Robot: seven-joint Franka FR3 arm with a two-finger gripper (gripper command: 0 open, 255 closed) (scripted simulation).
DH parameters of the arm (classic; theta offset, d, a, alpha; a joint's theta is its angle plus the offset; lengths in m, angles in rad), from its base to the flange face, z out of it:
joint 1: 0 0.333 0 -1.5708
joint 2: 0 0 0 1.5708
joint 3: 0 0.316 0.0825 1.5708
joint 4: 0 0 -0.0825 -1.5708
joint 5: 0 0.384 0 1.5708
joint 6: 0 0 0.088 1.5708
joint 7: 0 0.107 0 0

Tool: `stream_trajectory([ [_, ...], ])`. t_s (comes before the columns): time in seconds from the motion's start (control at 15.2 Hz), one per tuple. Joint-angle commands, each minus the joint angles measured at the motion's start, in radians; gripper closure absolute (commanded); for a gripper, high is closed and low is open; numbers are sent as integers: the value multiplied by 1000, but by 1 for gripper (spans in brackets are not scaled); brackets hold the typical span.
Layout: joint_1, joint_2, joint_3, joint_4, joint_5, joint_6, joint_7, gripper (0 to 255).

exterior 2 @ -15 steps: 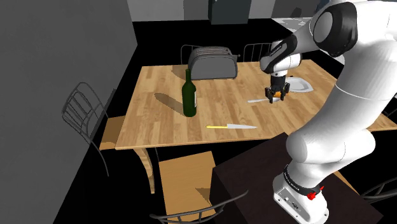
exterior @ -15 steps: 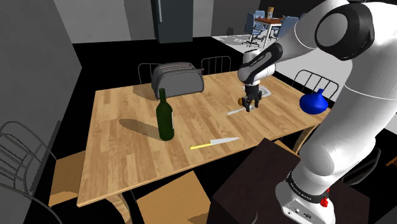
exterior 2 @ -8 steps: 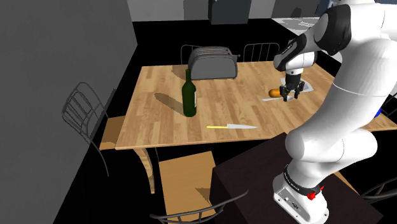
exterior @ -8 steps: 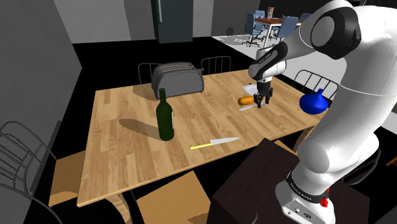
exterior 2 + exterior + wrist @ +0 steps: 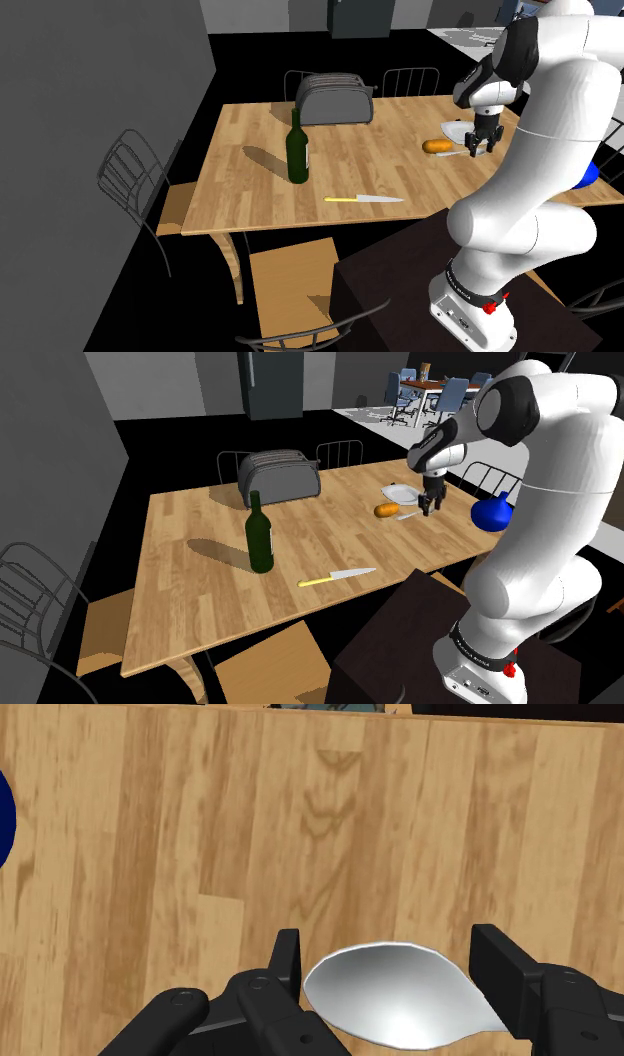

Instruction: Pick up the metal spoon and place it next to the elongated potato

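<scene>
- Potato [image 5: 387, 510]: this orange-brown lump lies on the desk [image 5: 200, 592], just on the near side of the white plate [image 5: 398, 493]. It looks rounded, so if the handle of the spoon [image 5: 395, 999] brushes it, you may roll it away.
- Spoon: it sits low over the desk, just beside the potato on the shoulder view's right, with its handle toward the potato. You cannot tell whether it touches the wood. Let it go from any height and it could bounce or skid off.
- Claw [image 5: 430, 505]: it is clamped across the spoon's shiny bowl. That hold is curved and slick, so the spoon may pivot or slip as you lower.
- Blue vessel [image 5: 492, 512]: it stands near, further right. A wide swing on your retreat could knock it.
</scene>
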Motion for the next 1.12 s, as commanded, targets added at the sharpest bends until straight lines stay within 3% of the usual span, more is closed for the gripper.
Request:
stream_trajectory([
  [0.0,-34,43,-10,59,15,-7,-53,255],
  [1.06,-64,197,6,55,44,148,-54,255],
])
